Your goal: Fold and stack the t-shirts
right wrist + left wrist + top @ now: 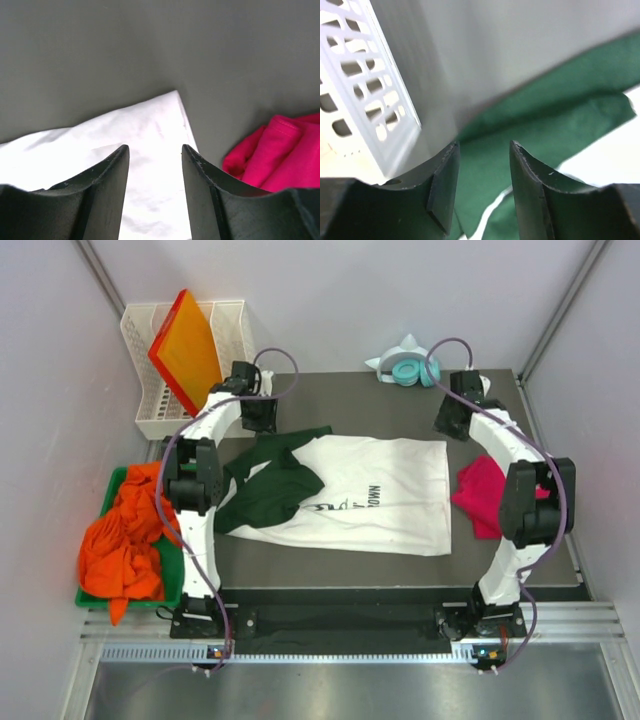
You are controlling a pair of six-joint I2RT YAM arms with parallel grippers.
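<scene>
A white t-shirt (375, 490) with dark green sleeves (272, 485) lies partly folded on the dark mat, its printed side up. My left gripper (260, 416) hovers open over the shirt's far left, with the green sleeve (545, 130) showing between and beyond its fingers. My right gripper (450, 420) hangs open above the far right corner of the white shirt (150, 145), nothing between its fingers. A crumpled pink shirt (482, 492) lies at the mat's right side, also seen as the pink shirt (280, 155) in the right wrist view. A heap of orange shirts (125, 540) fills the green bin.
A green bin (112, 485) sits off the table's left edge. A white rack (150, 380) holding an orange board (188, 348) stands at the back left; the white rack (360, 95) is close to my left gripper. Teal headphones (408, 370) rest at the back.
</scene>
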